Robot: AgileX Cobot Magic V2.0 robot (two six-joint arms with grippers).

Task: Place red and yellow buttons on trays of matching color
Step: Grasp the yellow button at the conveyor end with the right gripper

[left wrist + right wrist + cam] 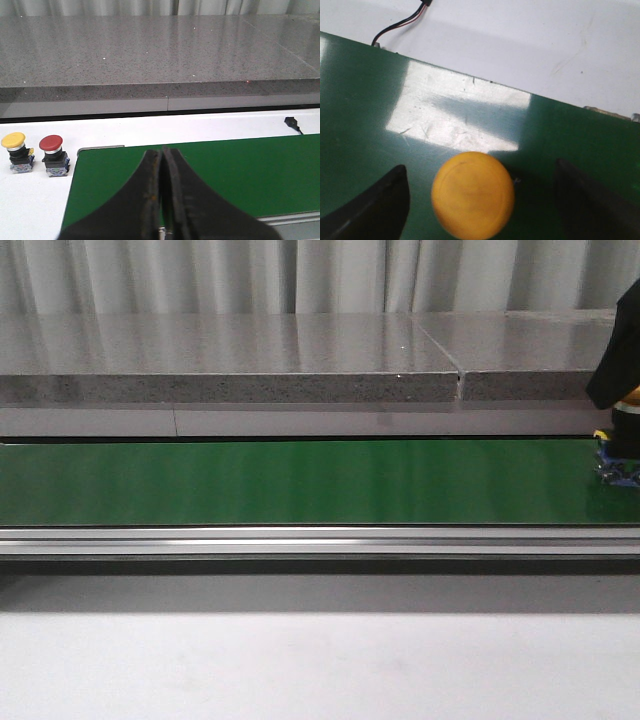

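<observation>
Right wrist view: your right gripper [480, 200] is holding its jaws wide apart around a yellow button [472, 195] sitting on the green conveyor belt [365, 115], neither finger touching it. Your left gripper [162, 200] is keeping its jaws pressed together, gripping nothing, over the belt's end. Beside that end, a second yellow button [15, 150] and a red button [52, 152] are standing together on the white desk [200, 127].
</observation>
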